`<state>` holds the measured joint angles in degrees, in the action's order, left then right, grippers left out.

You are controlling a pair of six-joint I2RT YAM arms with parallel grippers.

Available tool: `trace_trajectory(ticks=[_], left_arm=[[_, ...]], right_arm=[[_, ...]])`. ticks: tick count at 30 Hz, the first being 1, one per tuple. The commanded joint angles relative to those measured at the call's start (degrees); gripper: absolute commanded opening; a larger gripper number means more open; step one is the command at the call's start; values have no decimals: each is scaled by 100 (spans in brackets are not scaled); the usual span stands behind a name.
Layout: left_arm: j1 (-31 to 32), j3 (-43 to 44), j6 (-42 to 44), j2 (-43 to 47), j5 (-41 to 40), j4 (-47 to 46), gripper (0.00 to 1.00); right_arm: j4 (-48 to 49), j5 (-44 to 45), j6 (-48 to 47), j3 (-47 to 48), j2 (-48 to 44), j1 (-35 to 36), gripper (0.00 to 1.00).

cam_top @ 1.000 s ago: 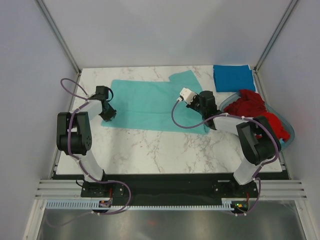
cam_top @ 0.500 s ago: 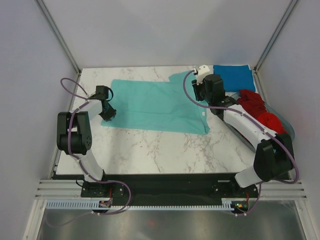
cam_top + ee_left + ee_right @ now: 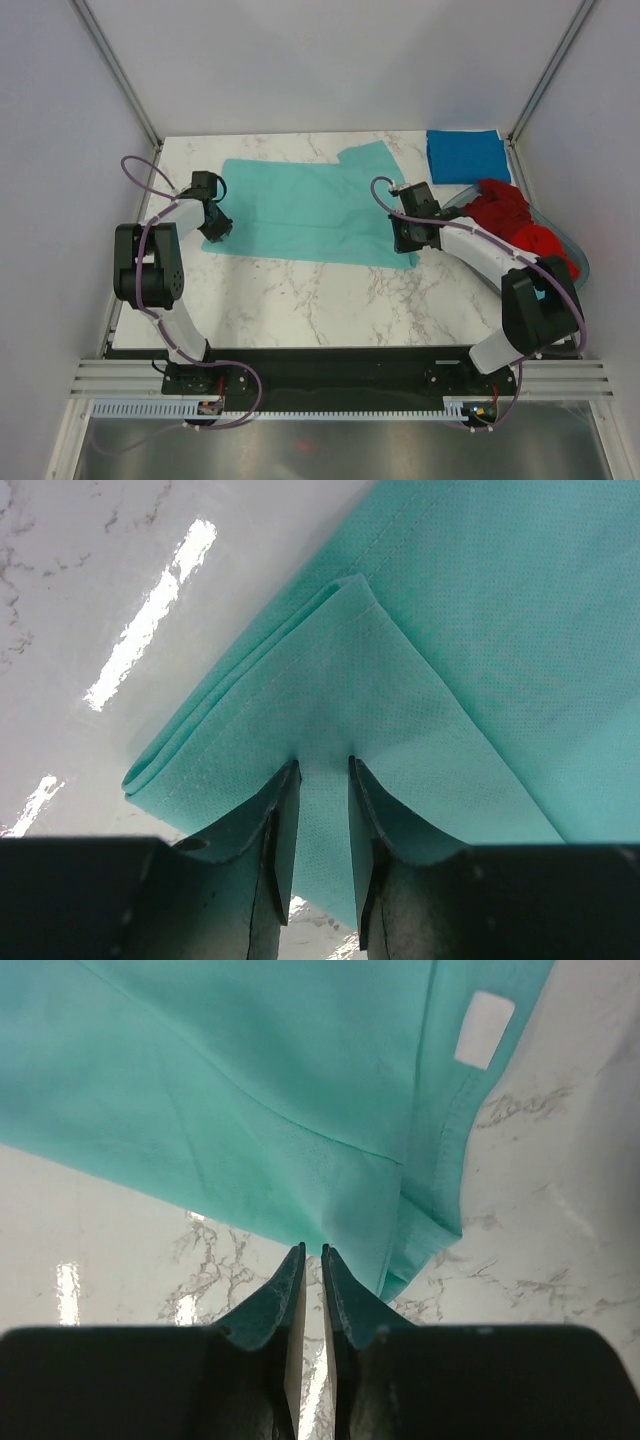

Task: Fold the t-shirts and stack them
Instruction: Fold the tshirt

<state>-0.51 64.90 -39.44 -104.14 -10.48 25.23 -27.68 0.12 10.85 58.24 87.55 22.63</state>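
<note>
A light teal-green t-shirt [image 3: 310, 205] lies spread flat across the back half of the marble table. My left gripper [image 3: 215, 232] is at its front left corner, part open around a folded fold of the teal fabric [image 3: 450, 630], which runs between the fingers [image 3: 322, 765]. My right gripper [image 3: 405, 240] is at the shirt's front right corner by the collar; its jaws are shut, tips [image 3: 312, 1250] at the hem of the teal shirt [image 3: 250, 1080], marble showing between them. A folded blue t-shirt [image 3: 462, 155] lies at the back right. Red t-shirts [image 3: 510, 215] are heaped at the right.
The red shirts sit in a translucent blue-grey basket [image 3: 578, 265] at the table's right edge. A white label [image 3: 483, 1028] shows inside the teal shirt's collar. Frame posts and white walls close in the table's back and sides.
My right gripper went from the shirt's right part to the back by the blue shirt, then came forward to the teal shirt's front right corner. The left gripper has not moved.
</note>
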Motion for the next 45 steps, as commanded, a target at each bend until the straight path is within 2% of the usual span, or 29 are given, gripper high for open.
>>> trace_trajectory(ticks=[1, 10, 13, 18, 26, 31, 33, 34, 37, 39, 41, 43, 45], left_arm=[[-10, 5, 103, -159, -226, 105, 34], [-28, 22, 182, -133, -630, 184, 34], [-19, -65, 130, 16, -833, 219, 34], [-10, -241, 94, 244, -710, 271, 34], [148, -838, -55, 859, -877, 456, 35], [148, -1041, -126, 1325, -807, 667, 36], [148, -972, -47, 1667, -745, 746, 39], [157, -927, 41, 1790, -719, 772, 45], [157, -708, 225, 2160, -351, 764, 48], [183, -437, 314, 2240, 316, 676, 48], [236, -286, 664, 2188, 1596, 352, 48], [428, -40, 893, 1969, 2511, -9, 48], [726, 224, 999, 1801, 2874, -298, 48]], right_arm=[[-80, 109, 321, -119, 349, -4, 18], [-27, 1191, 321, -550, 553, -5, 17], [-18, 1192, 400, -638, 474, -4, 19], [8, 1201, 619, -849, 333, -4, 22], [-237, 1561, 1392, -1236, -141, -4, 26], [-387, 974, 1324, -1026, -633, 13, 32], [-413, 587, 1079, -798, -695, 4, 37], [-422, 499, 990, -509, -643, 4, 38], [-370, 156, 543, 176, -178, -4, 43], [-334, -290, 261, 564, 382, -57, 43], [-308, -530, -178, 1170, 736, -92, 43], [-229, -907, -634, 1672, 1167, -145, 44], [-203, -1136, -856, 2145, 1561, -206, 44]])
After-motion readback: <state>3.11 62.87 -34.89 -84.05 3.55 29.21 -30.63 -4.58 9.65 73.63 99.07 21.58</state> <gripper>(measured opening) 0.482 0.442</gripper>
